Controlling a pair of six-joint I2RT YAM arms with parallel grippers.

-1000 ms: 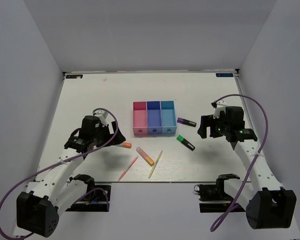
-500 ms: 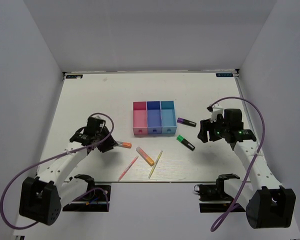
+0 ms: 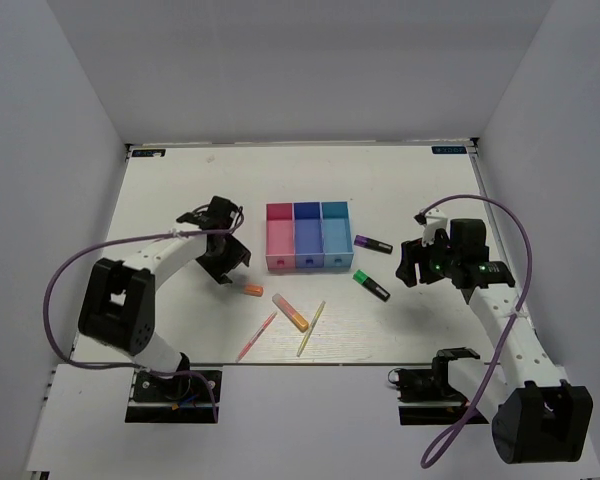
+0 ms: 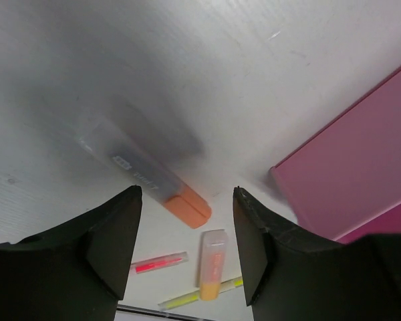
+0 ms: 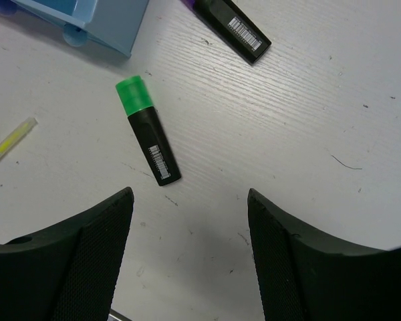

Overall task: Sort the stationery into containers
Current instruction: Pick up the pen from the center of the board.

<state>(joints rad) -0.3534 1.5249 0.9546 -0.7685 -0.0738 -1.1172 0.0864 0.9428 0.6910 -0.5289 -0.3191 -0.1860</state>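
Note:
Three joined bins stand mid-table: pink-red (image 3: 280, 238), dark blue (image 3: 308, 238), light blue (image 3: 336, 238). My left gripper (image 3: 230, 264) is open and empty, just left of the pink-red bin (image 4: 361, 180), over the orange highlighter (image 3: 248, 290) (image 4: 147, 175). The orange-pink highlighter (image 3: 290, 312) (image 4: 211, 264), pink stick (image 3: 257, 336) (image 4: 157, 263) and yellow-green stick (image 3: 311, 328) (image 4: 194, 296) lie nearer the front edge. My right gripper (image 3: 412, 262) (image 5: 190, 200) is open and empty, right of the green-black highlighter (image 3: 371, 285) (image 5: 148, 140). The purple-black highlighter (image 3: 373, 244) (image 5: 230, 27) lies beside the light blue bin (image 5: 100, 17).
White walls close in the table on the left, right and back. The table's front edge (image 3: 300, 362) runs just beyond the two thin sticks. Purple cables loop off both arms near the bases.
My left arm has reached out and its gripper has moved toward the pink-red bin, over the orange highlighter. The right gripper has barely shifted. No item has moved.

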